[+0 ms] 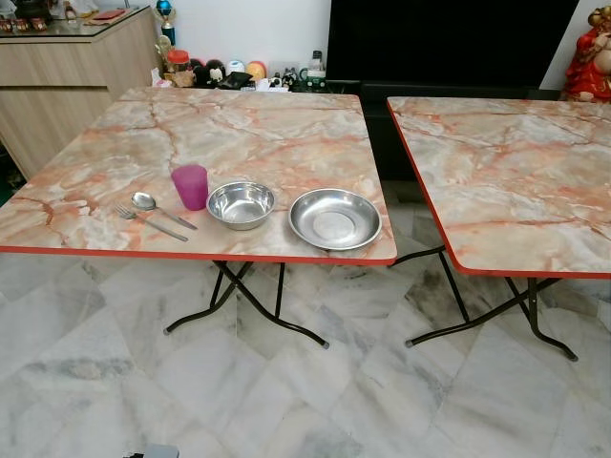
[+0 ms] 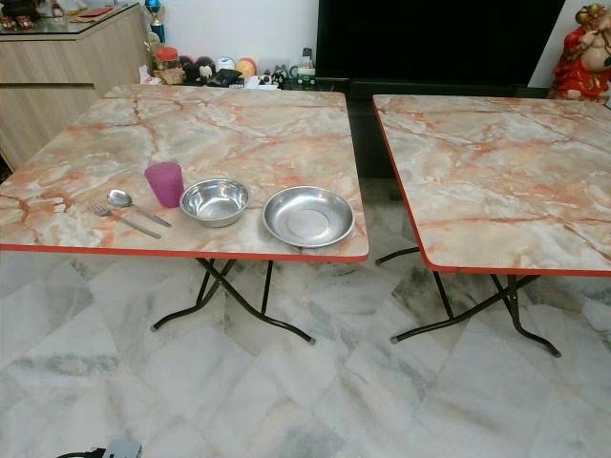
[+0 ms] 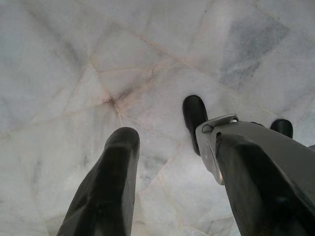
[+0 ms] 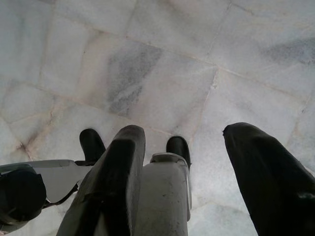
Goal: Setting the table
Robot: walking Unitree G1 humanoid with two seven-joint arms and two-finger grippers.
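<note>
Hanging idle at the robot's sides, both arms are pointing down at an angle toward the pale marble-tiled floor (image 1: 286,401). The left gripper (image 3: 170,162) is dangling with its two black fingers spread apart and gripping nothing, and the right gripper (image 4: 184,157) is doing the same, fingers parted over the tiles. Ahead, a folding table with an orange-veined marble top and red edge (image 1: 248,124) is carrying the tableware along its near edge: a steel fork (image 1: 148,222) and steel spoon (image 1: 160,208) lying side by side, then a translucent pink plastic cup (image 1: 190,186), a small round steel bowl (image 1: 241,204) and a wide shallow steel dish (image 1: 335,218). A second matching table (image 1: 506,181) is standing to the right.
</note>
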